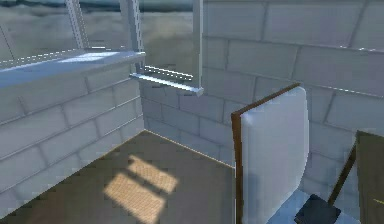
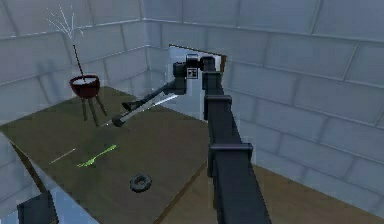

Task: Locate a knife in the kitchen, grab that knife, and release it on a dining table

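White-backed chair (image 1: 275, 160), window (image 1: 100, 28) — red bowl (image 2: 84, 86), dark ring (image 2: 141, 182).

The table (image 2: 60, 135) has a dull olive-brown top. Toward its far corner stands a dark red pot (image 2: 84, 86) with pale white sprigs. Nearer on the table lie a thin bright green streak (image 2: 95, 155) and a black ring (image 2: 141, 182). Above the table the arm (image 2: 232, 160) is charcoal, tipped with white squares (image 2: 181, 71) marked black. Behind the table, the walls (image 2: 300, 90) show pale grey-white blockwork.
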